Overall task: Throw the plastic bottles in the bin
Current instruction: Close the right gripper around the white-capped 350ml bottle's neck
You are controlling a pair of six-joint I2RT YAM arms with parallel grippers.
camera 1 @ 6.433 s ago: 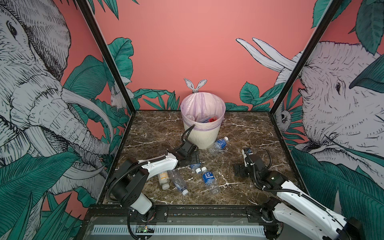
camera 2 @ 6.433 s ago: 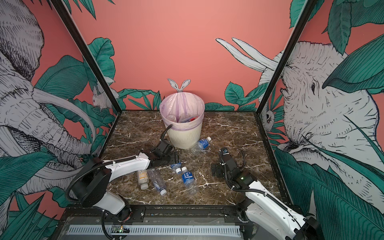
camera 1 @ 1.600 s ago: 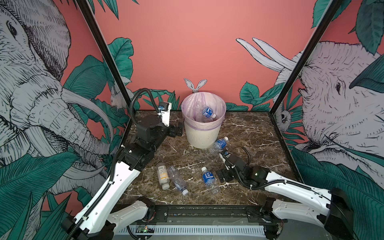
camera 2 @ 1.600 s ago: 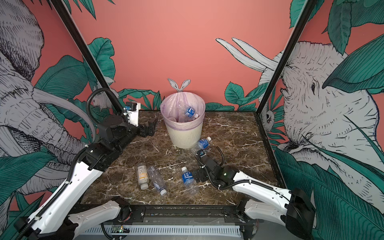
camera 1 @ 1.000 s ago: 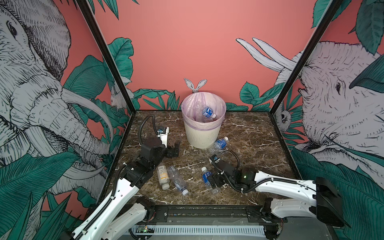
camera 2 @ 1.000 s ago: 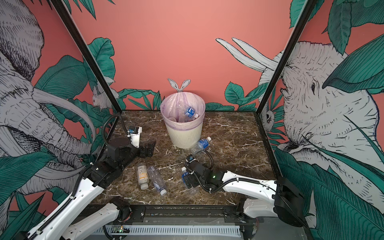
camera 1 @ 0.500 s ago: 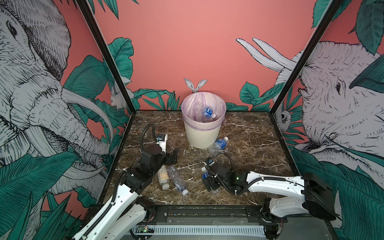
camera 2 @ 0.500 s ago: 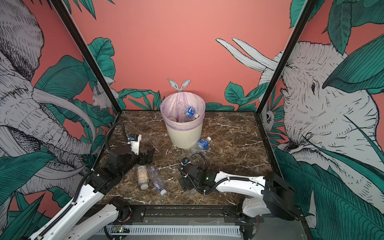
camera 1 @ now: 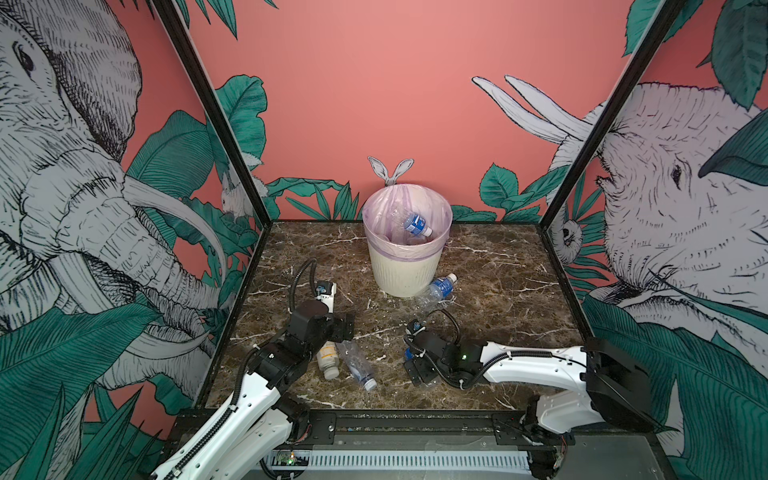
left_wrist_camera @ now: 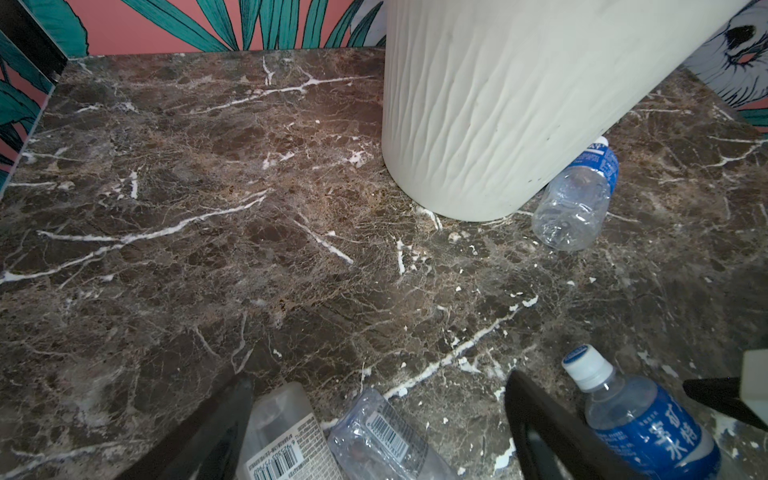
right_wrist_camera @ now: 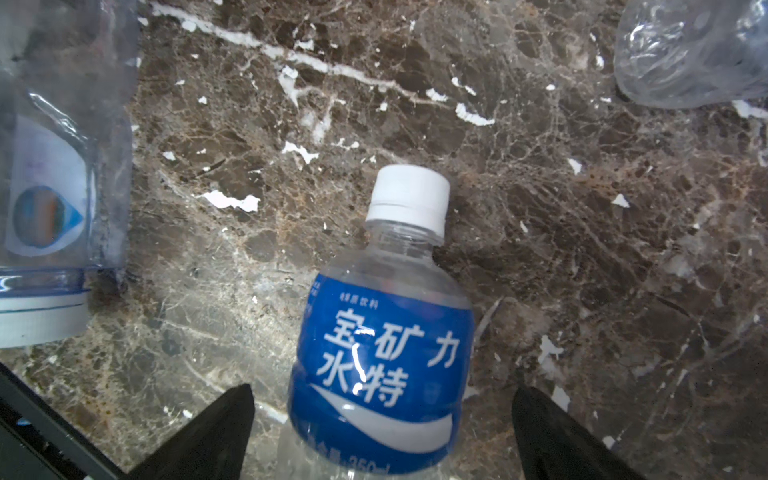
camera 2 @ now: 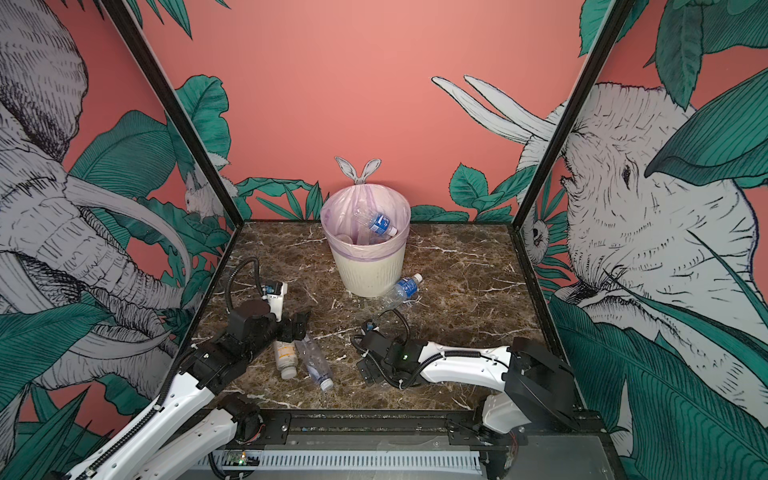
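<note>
worktop (camera 1: pixel 498 299): dark brown marble with white cracks.
walls (camera 1: pixel 374 91): pink, with grey elephants and green leaves.
bin (camera 1: pixel 405 274): at 12 o'clock on the worktop, a blue bottle (camera 1: pixel 417 225) inside.
loose bottle (camera 1: pixel 438 288): lying just beside the bin, at its 4 o'clock.
left jaws: wide apart at 8 o'clock, over a white-label bottle (camera 1: pixel 328 357) and a clear bottle (camera 1: pixel 358 368).
right jaws: wide apart at 6 o'clock, either side of a blue-label bottle (right_wrist_camera: pixel 382 365), not squeezing it.

Brown marble tabletop (camera 1: pixel 498 270) — elephant-mural walls (camera 1: pixel 62 166)
</note>
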